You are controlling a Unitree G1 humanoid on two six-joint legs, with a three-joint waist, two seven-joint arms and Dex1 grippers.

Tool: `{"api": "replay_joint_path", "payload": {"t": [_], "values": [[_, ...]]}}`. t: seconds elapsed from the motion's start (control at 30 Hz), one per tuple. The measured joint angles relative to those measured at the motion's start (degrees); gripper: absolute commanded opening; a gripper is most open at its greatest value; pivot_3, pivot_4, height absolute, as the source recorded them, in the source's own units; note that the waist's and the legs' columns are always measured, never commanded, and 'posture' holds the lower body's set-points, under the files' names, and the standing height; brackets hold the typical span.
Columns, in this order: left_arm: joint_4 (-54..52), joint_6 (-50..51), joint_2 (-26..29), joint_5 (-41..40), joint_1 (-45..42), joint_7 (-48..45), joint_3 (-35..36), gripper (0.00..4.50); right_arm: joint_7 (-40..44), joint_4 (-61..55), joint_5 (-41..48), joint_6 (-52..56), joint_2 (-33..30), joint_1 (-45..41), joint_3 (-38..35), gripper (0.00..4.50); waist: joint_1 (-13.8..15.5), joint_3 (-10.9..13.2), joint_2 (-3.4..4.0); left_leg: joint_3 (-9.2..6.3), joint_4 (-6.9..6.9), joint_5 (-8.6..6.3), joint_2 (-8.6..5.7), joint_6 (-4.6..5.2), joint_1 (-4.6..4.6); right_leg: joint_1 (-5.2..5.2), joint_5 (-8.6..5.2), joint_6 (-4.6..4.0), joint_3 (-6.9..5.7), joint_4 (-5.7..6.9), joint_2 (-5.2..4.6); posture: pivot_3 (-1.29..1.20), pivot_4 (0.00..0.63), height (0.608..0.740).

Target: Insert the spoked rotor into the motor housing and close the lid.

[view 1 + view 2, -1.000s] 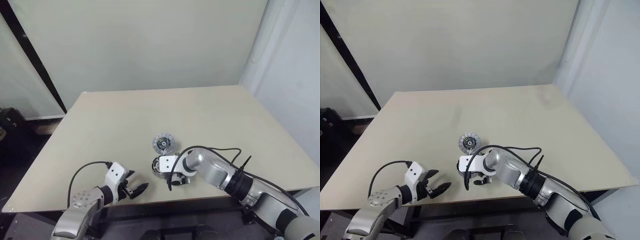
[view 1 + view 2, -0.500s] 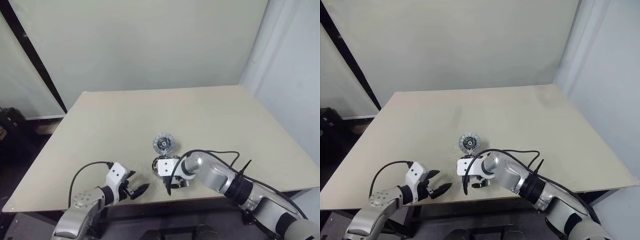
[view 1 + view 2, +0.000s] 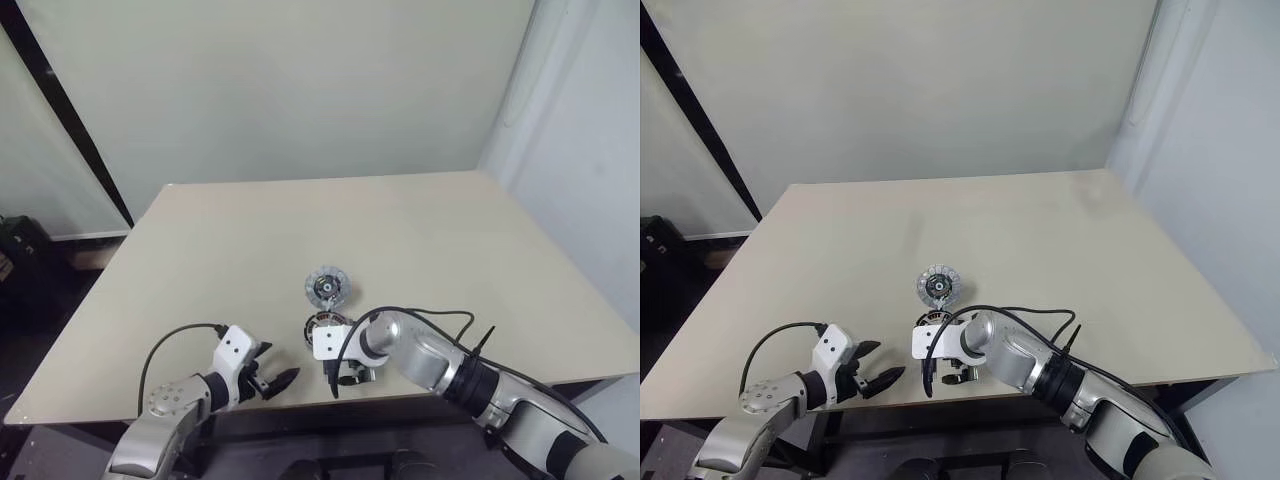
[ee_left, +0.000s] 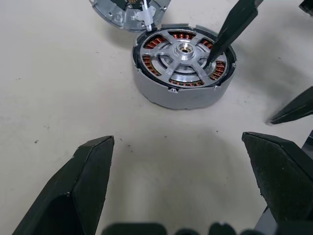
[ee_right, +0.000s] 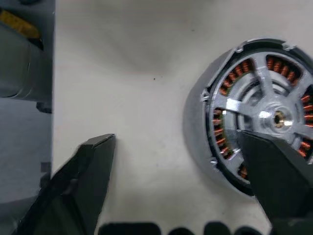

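Over the motor housing (image 4: pixel 183 66), the right gripper (image 5: pixel 186 181) gapes, one finger on the spoked rotor (image 4: pixel 182 54); left gripper (image 4: pixel 186 176) wide, empty.

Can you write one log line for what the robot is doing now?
rotor: in housing | lid: off, beside | right fingers: open, over rotor | left fingers: open

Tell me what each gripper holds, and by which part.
Nothing held. Left gripper open over bare table; right gripper open, one finger over the motor housing.
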Motion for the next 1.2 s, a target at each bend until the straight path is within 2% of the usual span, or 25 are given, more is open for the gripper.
{"api": "replay_joint_path", "payload": {"t": [0.3, 0.33, 0.57, 0.77, 0.93, 1.2], "values": [[0.03, -0.01, 0.11, -0.03, -0.05, 0.11, 0.68, 4.5, -1.84, 2.73, -0.1, -1.81, 1.4, 0.06, -2.2, 0.29, 0.0, 0.0, 0.0, 0.0, 0.0, -0.1, 0.01, -0.18, 0.25, 0.27, -0.01, -0.02, 0.0, -0.01, 0.0, 0.0, 0.0, 0.74], [0.04, -0.01, 0.21, -0.04, -0.05, 0.11, 0.94, 4.5, -1.72, 2.81, -0.05, -1.75, 1.65, 0.39, -2.22, 0.08, 0.0, 0.0, 0.0, -0.02, 0.0, -0.11, 0.02, -0.18, 0.26, 0.29, -0.01, -0.02, -0.02, -0.01, 0.0, 0.0, 0.0, 0.74], [0.09, -0.01, 0.28, -0.03, -0.04, 0.14, 1.23, 4.5, -3.52, 4.57, 0.21, -3.5, 3.54, 1.46, -3.67, 0.07, -0.02, 0.01, 0.01, 0.01, 0.01, -0.11, 0.06, -0.19, 0.27, 0.29, -0.01, -0.02, -0.03, -0.01, 0.01, 0.0, 0.0, 0.74], [0.11, -0.01, 0.16, -0.02, -0.07, 0.2, 1.23, 4.5, -9.85, 6.28, 2.78, -1.74, 8.69, 5.37, -11.24, 0.07, -0.01, 0.03, 0.01, 0.0, 0.0, -0.09, 0.1, -0.2, 0.24, 0.26, -0.01, -0.02, -0.07, 0.04, 0.03, 0.0, 0.0, 0.74], [0.24, -0.07, -0.06, -0.01, -0.21, 0.49, 1.23, 4.5, -14.4, 3.48, 6.34, 9.02, 15.0, 7.64, -18.65, 0.07, 0.02, 0.04, 0.01, -0.03, -0.08, -0.08, 0.07, -0.14, 0.19, 0.1, 0.02, 0.0, -0.07, 0.03, 0.02, 0.0, 0.0, 0.74], [0.52, -0.4, -0.27, -0.01, -0.2, 0.72, 1.23, 4.5, -18.14, -4.07, 6.92, 21.39, 15.37, 9.27, -17.92, 0.07, 0.01, 0.03, 0.0, -0.09, -0.07, -0.07, 0.02, -0.14, -0.23, -0.2, 0.17, -0.09, -0.08, 0.03, 0.02, 0.0, 0.0, 0.74]]}}
